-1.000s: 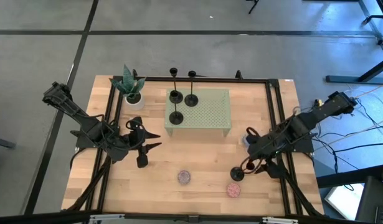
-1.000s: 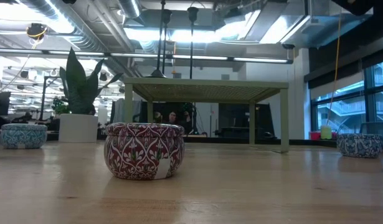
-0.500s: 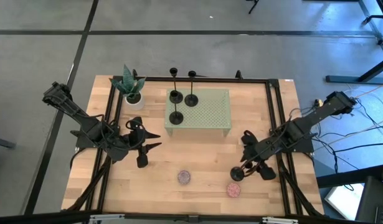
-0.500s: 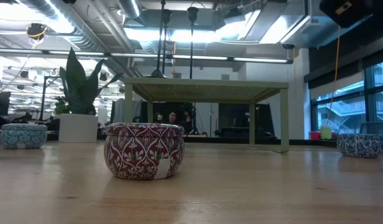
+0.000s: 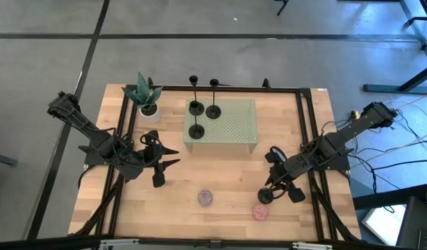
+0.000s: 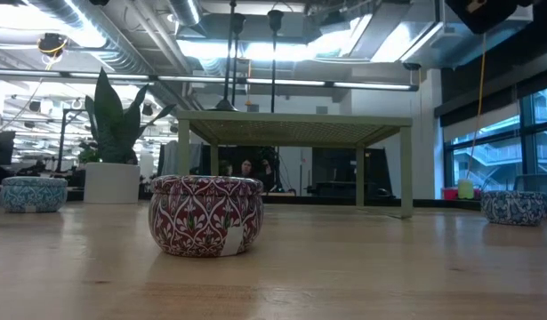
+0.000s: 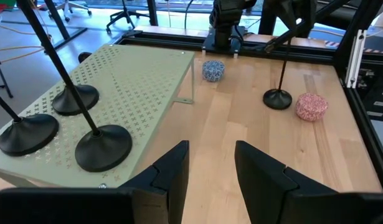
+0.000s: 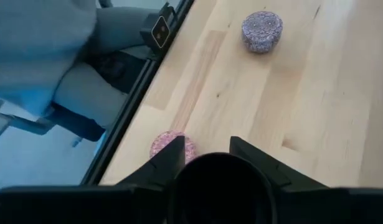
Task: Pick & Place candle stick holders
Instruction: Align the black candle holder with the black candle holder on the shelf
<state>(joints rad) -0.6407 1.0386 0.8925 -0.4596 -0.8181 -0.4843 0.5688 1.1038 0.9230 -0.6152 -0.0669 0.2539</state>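
Note:
Three matte-black candle stick holders point(image 5: 196, 130) stand by their disc bases on the pale green perforated stand point(image 5: 230, 125); they also show in the left wrist view point(image 7: 104, 144). The fourth holder point(image 5: 264, 196) is at the near right, under my right gripper point(image 5: 275, 182), which is shut on it. Its base and stem show in the left wrist view point(image 7: 277, 98). My left gripper point(image 5: 164, 164) is open and empty, left of the stand, its fingers apart point(image 7: 210, 171). My right gripper holds the fourth holder by its small cup top point(image 8: 221, 182), pinched between the two fingers point(image 8: 169, 163), which come from above and point down. The stem runs down below the fingers, nearly upright. Whether the disc base point(image 7: 277, 99) touches the table, I cannot tell.
A pink speckled puck point(image 5: 261, 212) lies beside the held holder's base, another puck point(image 5: 205, 198) lies nearer the middle, and a blue one point(image 7: 213, 70) is by the stand's right end. A potted plant point(image 5: 145, 97) stands far left. A person point(image 8: 48, 56) is beyond the table's edge.
My right gripper has shifted a little toward the table's left edge with the holder's top; the holder's base has stayed at about the same spot.

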